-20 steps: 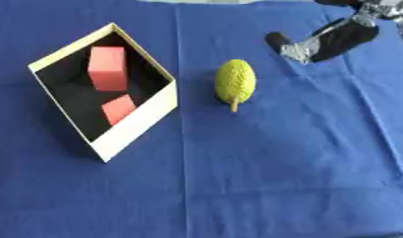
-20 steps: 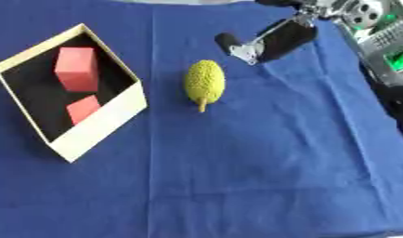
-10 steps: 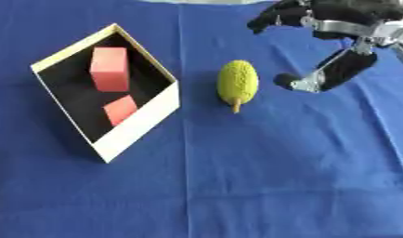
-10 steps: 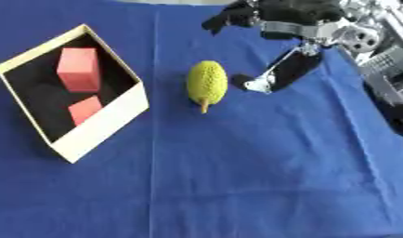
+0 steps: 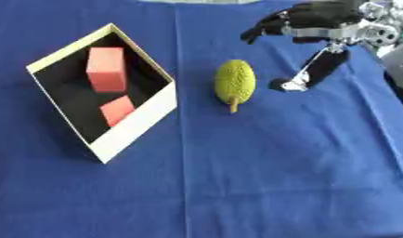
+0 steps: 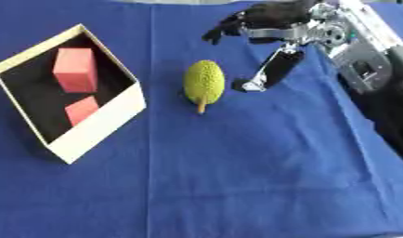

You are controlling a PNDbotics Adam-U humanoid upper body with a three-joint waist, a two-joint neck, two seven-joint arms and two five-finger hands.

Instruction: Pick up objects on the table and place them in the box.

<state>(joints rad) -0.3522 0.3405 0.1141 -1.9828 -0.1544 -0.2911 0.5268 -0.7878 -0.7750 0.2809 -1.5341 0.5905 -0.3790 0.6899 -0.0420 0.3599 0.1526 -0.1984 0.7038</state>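
A yellow-green bumpy fruit with a short stem [image 5: 235,83] lies on the blue cloth in the middle. To its left stands an open box [image 5: 139,126] with cream walls and a black inside, holding two red blocks [image 5: 106,69] [image 5: 117,109]. My right hand [image 5: 317,25] comes in from the upper right and hovers just right of and above the fruit. Its fingers are spread over the fruit's far side and its thumb [image 5: 311,72] points down beside the fruit, a small gap away. It holds nothing. My left hand does not show.
The blue cloth [image 5: 262,176] covers the whole table. My right arm's silver and black body [image 6: 363,60] fills the right edge.
My right hand has come down and leftward toward the fruit, its fingers spreading out above it. The fruit and the box have stayed put.
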